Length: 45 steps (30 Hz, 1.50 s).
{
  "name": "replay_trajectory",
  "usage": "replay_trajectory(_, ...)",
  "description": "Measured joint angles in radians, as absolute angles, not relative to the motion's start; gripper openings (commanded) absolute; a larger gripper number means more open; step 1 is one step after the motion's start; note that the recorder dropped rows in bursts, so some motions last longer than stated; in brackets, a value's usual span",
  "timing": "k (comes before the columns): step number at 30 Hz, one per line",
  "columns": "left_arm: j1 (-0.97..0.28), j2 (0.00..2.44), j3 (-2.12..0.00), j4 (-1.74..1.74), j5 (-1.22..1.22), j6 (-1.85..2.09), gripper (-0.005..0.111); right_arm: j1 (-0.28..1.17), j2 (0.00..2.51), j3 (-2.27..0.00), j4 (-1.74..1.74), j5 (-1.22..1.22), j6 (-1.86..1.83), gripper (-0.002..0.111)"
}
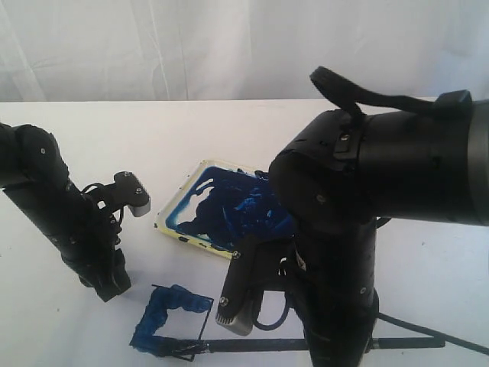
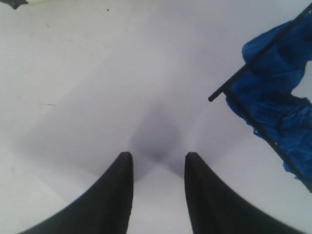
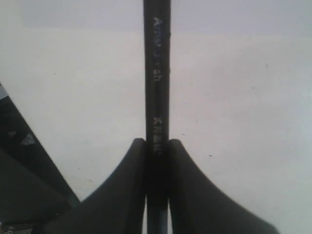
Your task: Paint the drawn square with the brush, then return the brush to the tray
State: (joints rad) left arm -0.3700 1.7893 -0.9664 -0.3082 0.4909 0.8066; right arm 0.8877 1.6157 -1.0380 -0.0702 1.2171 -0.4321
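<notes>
Step in hand: painting, about half done by my reading. In the exterior view the drawn square point(image 1: 180, 324) lies on the table point(image 1: 229, 130) at 7 o'clock from the tray point(image 1: 195, 241). Blue covers its 9 and 12 o'clock sides. The inside toward 3 and 5 o'clock is bare white.

The brush point(image 1: 267, 345) lies nearly level, its handle out to 3 o'clock and its tip at the square's 6 o'clock corner. Whether the tip touches the table I cannot tell.

Right jaws: clenched on the brush shaft. Left jaws: released and holding nothing, low over bare table at 9 o'clock of the square.

Next move, as a judgement: drag the tip across the white part, keeping inside the black lines. If the stroke runs dry, reload at the tray, at 1 o'clock from the square. Returning the brush to the tray comes last.

View notes:
- The right arm point(image 1: 382, 168) hides its own grip in the exterior view.
- Only the right wrist view shows the hold, with the brush point(image 3: 157, 73) pinched between both tips and faint lettering on it.
- Only the left wrist view shows the gap between the left jaws, with the blue-smeared square point(image 2: 273, 92) off to one side.
- Only the exterior view shows more than an edge of the tray.
</notes>
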Motion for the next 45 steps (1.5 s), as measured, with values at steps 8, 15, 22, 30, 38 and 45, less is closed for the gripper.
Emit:
replay_trajectory(8, -0.370, 1.789, -0.966, -0.308, 0.491, 0.807, 0.042, 0.888, 1.589, -1.038, -0.074, 1.217, -0.428, 0.000)
replay_trajectory(15, -0.370, 1.789, -0.966, -0.308, 0.491, 0.805, 0.042, 0.888, 1.536, -1.038, -0.080, 1.217, -0.424, 0.000)
replay_trajectory(22, -0.370, 1.789, -0.966, -0.308, 0.491, 0.805, 0.042, 0.888, 1.536, -0.993, -0.095, 1.218, -0.406, 0.000)
replay_trajectory(30, -0.370, 1.789, -0.966, -0.306, 0.493, 0.805, 0.042, 0.888, 1.536, -0.975, -0.146, 1.219, -0.376, 0.000)
replay_trajectory(38, -0.370, 1.789, -0.966, -0.306, 0.493, 0.805, 0.042, 0.888, 1.536, -0.968, -0.163, 1.218, -0.374, 0.000)
replay_trajectory(45, -0.370, 1.789, -0.966, -0.306, 0.493, 0.805, 0.042, 0.888, 1.485, -0.968, -0.166, 1.218, -0.380, 0.000)
